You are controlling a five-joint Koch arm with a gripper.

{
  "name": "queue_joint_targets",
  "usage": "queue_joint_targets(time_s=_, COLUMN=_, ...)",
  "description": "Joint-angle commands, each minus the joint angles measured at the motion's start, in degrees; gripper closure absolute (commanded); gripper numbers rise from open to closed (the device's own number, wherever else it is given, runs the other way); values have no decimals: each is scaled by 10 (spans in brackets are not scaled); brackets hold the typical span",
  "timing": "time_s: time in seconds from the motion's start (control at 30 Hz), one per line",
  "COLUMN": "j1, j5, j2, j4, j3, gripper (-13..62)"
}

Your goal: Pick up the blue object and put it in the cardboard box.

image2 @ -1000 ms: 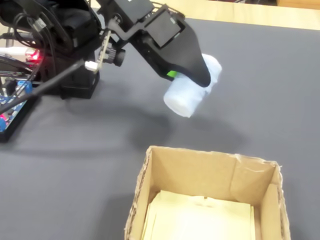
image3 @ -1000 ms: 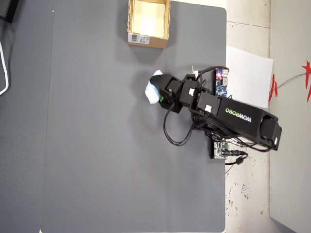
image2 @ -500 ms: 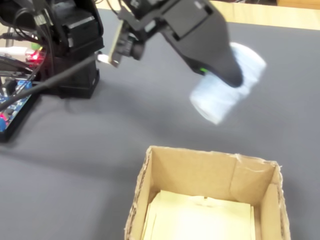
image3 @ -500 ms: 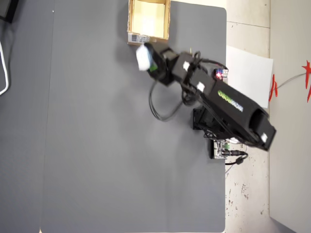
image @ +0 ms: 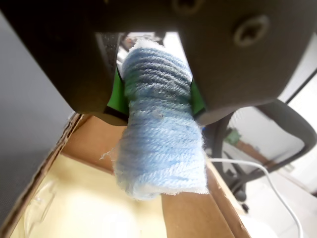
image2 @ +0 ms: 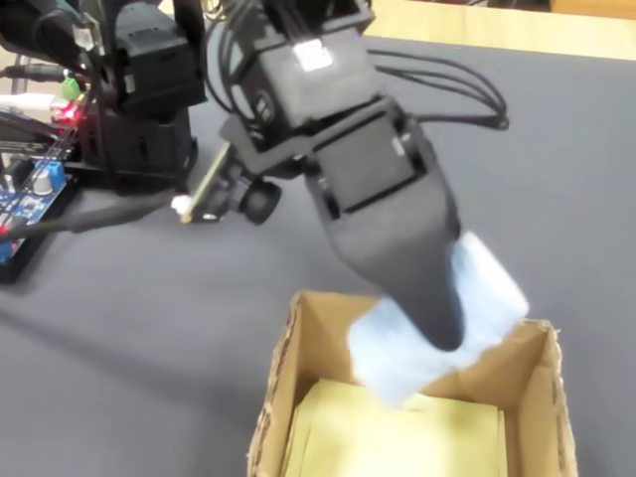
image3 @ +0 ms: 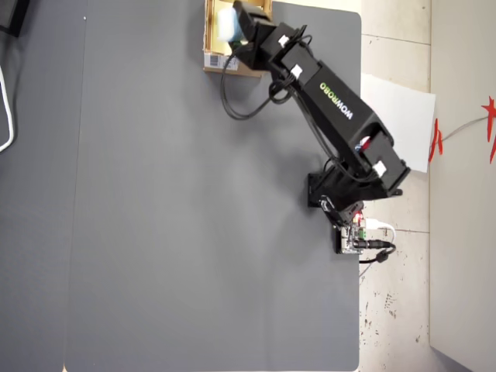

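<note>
The blue object (image: 161,144), a pale blue block wound with ribbed yarn, is clamped between the green pads of my gripper (image: 157,96). It hangs just over the open top of the cardboard box (image: 79,144), whose yellowish floor lies below. In the fixed view the blue object (image2: 487,283) pokes out on both sides of the black jaw of the gripper (image2: 437,323), above the cardboard box (image2: 298,338). From overhead, the blue object (image3: 225,23) sits over the cardboard box (image3: 211,31) at the mat's top edge, with the gripper (image3: 232,23) on it.
A blue circuit board (image2: 30,194) with wires and lit LEDs sits by the arm base (image2: 139,89) at the left of the fixed view. The grey mat (image3: 194,232) spreads wide below the box in the overhead view. A white cable (image: 277,193) trails off the table.
</note>
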Motion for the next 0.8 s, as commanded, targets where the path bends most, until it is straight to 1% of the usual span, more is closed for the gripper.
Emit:
queue_joint_targets(time_s=0.0, j1=5, j5=5, j2=9, j4=-23, j3=-23, gripper=414)
queue_joint_targets(time_s=0.03, j1=6, j5=8, j2=9, j4=-23, j3=-19, gripper=409)
queue_joint_targets(time_s=0.1, j1=5, j5=18, j2=9, j4=-13, j3=-19, gripper=354)
queue_joint_targets(time_s=0.17, j1=4, j5=29, j2=9, j4=-11, j3=-19, gripper=326)
queue_joint_targets(time_s=0.3, j1=4, j5=33, j2=11, j4=-2, j3=-19, gripper=312)
queue_joint_targets(time_s=0.4, j1=0, j5=76, j2=11, j4=3, j3=-19, gripper=244)
queue_joint_targets(time_s=0.5, j1=0, j5=101, j2=10, j4=6, j3=-19, gripper=200)
queue_joint_targets(time_s=0.67, j1=1, j5=120, j2=10, j4=11, j3=-19, gripper=175)
queue_joint_targets(time_s=0.77, j1=0, j5=124, j2=11, j4=11, j3=-19, gripper=173)
